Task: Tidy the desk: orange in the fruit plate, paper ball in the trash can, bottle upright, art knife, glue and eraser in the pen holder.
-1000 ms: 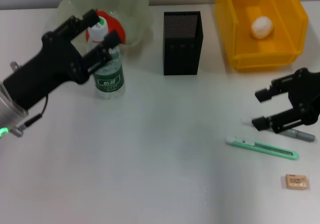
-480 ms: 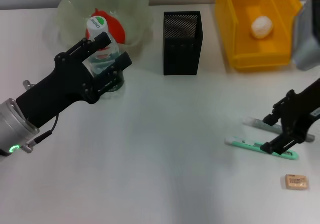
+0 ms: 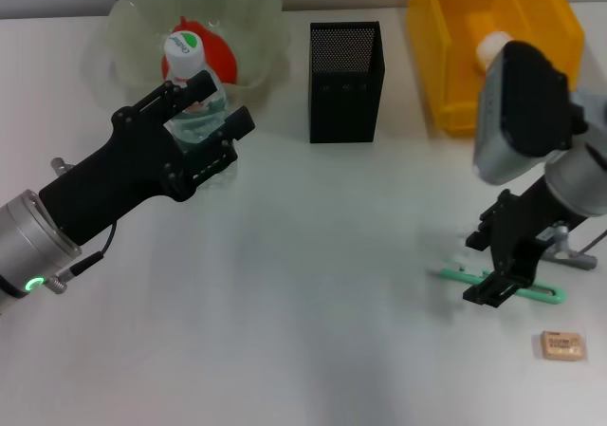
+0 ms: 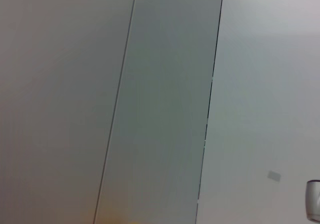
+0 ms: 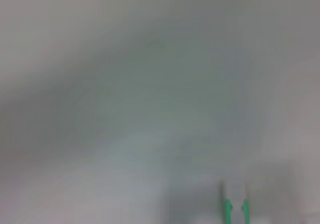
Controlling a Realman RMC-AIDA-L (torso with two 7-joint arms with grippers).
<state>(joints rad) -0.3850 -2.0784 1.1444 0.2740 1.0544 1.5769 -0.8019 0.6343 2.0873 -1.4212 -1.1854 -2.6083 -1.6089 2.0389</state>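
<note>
Right gripper [image 3: 495, 263], lower right, jaws spread over green knife [image 3: 498, 283]: picking it up. Next: closing, carrying to pen holder [image 3: 346, 82]. Left gripper [image 3: 209, 113], spread around upright bottle [image 3: 194, 99], upper left.

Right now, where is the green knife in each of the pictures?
Head view: the green art knife lies on the white desk at the robot's right, under the right tool.
Left wrist view: not in it.
Right wrist view: a blurred green strip at the picture's lower edge is probably the knife.
Shared landmark: the white desk surface, in the head and right wrist views.
</note>
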